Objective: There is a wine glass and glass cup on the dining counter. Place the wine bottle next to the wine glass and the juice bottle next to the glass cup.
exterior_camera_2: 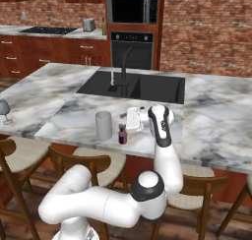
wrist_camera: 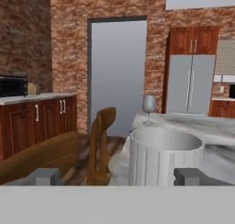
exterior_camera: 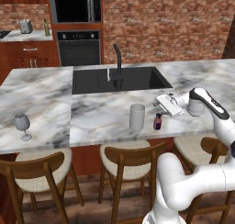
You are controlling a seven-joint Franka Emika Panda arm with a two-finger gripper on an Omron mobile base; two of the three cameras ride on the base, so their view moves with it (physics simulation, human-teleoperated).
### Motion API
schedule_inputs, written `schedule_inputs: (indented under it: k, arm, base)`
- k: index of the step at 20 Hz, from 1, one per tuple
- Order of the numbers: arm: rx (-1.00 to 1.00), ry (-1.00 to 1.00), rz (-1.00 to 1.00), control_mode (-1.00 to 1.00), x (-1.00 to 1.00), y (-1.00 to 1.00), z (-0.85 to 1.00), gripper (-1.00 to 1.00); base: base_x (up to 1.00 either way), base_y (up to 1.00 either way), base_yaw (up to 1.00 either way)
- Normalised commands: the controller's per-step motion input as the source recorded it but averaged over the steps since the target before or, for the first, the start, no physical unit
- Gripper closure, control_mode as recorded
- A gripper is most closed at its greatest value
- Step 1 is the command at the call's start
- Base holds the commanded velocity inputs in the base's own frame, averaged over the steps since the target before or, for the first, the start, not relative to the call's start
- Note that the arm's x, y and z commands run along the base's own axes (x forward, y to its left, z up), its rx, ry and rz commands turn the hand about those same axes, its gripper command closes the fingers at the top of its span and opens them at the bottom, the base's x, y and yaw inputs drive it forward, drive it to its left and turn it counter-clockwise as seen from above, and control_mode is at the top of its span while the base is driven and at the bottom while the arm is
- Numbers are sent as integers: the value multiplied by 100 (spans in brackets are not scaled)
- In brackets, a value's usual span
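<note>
there, end effector [exterior_camera: 160, 112] low beside juice bottle [exterior_camera: 158, 121]

My two base views look forward and down over the bench [exterior_camera: 41, 94] from behind the arm, one from its left and one from its right, and both take in the sink [exterior_camera: 120, 78], the glass cup [exterior_camera: 137, 116] and the brick wall with the oven [exterior_camera: 79, 47]. My hand view sits low and close, level with the bench top, facing along it past the glass cup toward the wine glass [wrist_camera: 148, 104].
</note>
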Motion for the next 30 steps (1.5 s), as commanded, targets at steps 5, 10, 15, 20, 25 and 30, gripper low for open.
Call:
schedule_inputs:
  k: [5, 10, 15, 20, 25, 30]
  arm:
    - [-6, 3, -1, -100, -64, 38, 100, -100]
    - [-22, 3, 0, -100, -99, 52, 97, -100]
    - [-38, -6, 3, -100, -100, 33, 100, -100]
    - [-55, -21, 5, -100, -100, 17, 74, -100]
    - [-65, -21, 1, -100, -96, 16, 17, -100]
    - [-65, -16, -9, -100, -74, 14, 0, -100]
  base:
    - [0, 0, 0]
    - [0, 0, 0]
    - [0, 0, 0]
    - [0, 0, 0]
    - [0, 0, 0]
    - [0, 0, 0]
